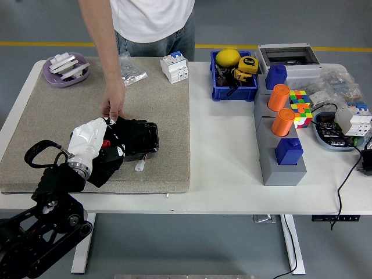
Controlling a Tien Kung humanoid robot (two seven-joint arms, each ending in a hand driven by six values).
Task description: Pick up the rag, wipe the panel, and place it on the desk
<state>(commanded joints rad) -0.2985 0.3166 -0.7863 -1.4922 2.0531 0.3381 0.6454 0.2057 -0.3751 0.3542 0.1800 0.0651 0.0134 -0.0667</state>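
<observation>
From up top I've got my left hand (92,146) pressing a black rag (110,160) down on the black panel (136,138), near side of the tan mat (163,110). A person's hand (113,106) rests on the panel's far edge. Blue bin (233,90) and grey block with orange cylinders (281,106) sit off right.

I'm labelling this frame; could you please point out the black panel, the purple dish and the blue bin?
black panel (142,136), head view, top face.
purple dish (53,78), head view, front rim.
blue bin (234,94), head view, front wall.
</observation>
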